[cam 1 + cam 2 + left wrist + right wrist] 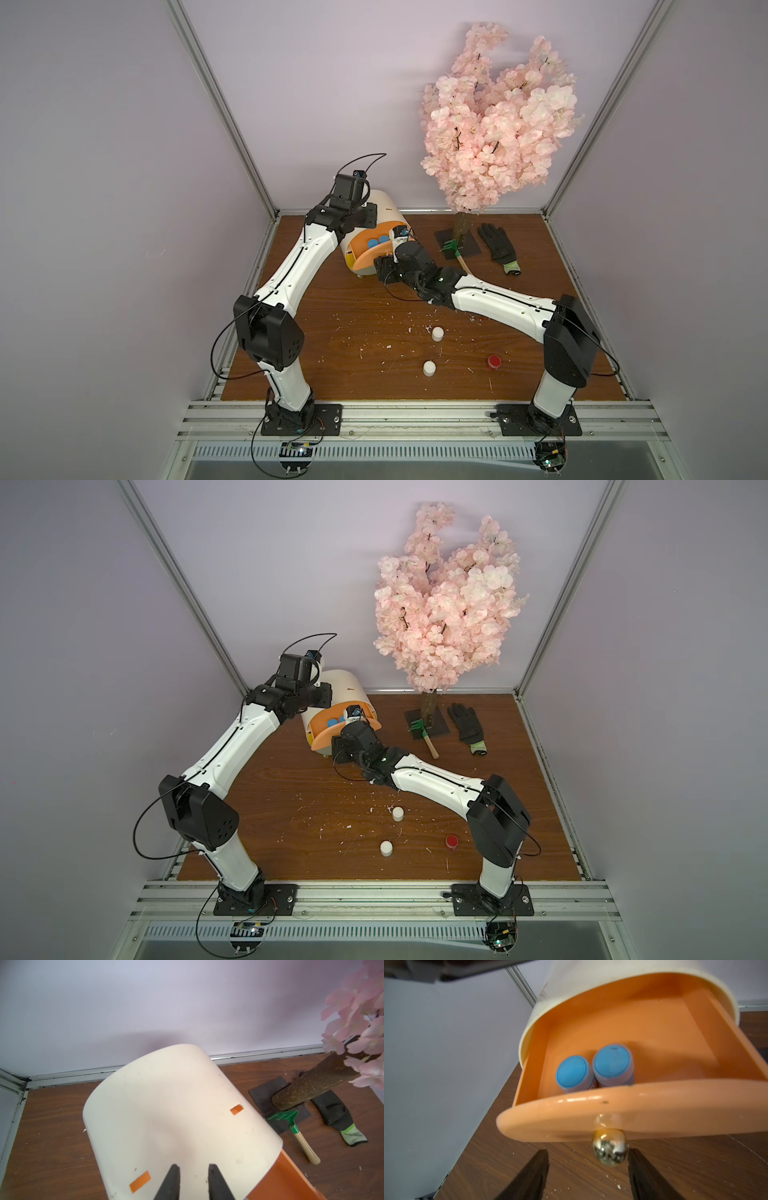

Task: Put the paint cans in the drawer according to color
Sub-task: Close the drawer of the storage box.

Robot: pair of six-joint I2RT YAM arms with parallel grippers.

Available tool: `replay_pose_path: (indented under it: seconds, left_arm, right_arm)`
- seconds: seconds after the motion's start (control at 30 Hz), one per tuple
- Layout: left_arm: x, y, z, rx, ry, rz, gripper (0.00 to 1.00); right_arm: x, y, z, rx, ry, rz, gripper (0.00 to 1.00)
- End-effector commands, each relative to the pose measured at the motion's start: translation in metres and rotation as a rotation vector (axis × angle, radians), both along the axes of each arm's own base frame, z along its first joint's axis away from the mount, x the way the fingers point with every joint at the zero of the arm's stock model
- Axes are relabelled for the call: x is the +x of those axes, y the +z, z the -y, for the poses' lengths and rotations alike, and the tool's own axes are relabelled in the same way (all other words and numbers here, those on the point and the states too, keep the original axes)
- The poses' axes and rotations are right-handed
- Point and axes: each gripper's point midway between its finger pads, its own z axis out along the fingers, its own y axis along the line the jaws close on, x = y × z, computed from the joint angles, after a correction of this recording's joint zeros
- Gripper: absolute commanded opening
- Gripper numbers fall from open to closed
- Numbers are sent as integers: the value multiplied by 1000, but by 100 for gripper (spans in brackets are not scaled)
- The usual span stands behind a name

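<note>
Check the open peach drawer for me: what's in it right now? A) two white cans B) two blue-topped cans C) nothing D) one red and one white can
B: the right wrist view shows two blue-topped cans side by side in the open peach drawer.

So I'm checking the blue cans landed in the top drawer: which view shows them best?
The right wrist view: both blue cans sit side by side, large, in the open peach drawer. In both top views they are small blue dots; the left wrist view hides them.

2 blue cans (377, 240) in open peach drawer (368, 259); 2 white cans (437, 333) on table.
</note>
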Motion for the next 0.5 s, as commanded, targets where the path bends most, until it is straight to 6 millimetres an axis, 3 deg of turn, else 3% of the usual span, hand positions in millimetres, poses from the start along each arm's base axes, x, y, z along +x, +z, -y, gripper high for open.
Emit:
replay_pose_path:
  seconds: [0.0, 0.47]
  left_arm:
    - [0, -19, -4, 4, -5, -39, 28]
    - [-14, -47, -8, 22, -10, -106, 27]
  right_arm:
    - [16, 28, -3, 37, -33, 71, 65]
    - [46, 38, -24, 85, -61, 124, 60]
